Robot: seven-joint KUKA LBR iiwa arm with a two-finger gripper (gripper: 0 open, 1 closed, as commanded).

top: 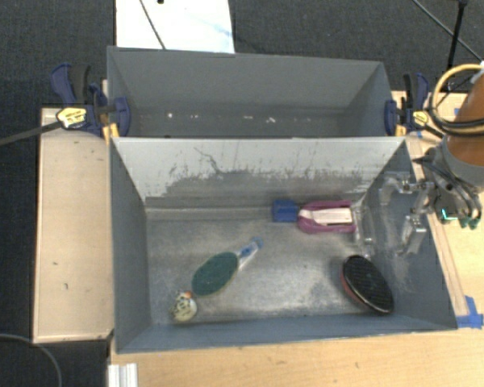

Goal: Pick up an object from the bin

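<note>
1. My gripper (392, 220) hangs low at the right side of the bin (250, 172), fingers apart with nothing between them.
2. The purple-and-white brush (328, 216) lies just left of it, and the black oval brush (368, 285) lies near, towards the front.
3. The green brush (218, 271) lies well apart on the left.

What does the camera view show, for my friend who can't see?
A robot gripper hangs at the right side of a grey metal bin, beside a purple-and-white object. A black round brush, a green brush and a small yellowish thing lie on its floor.
</note>
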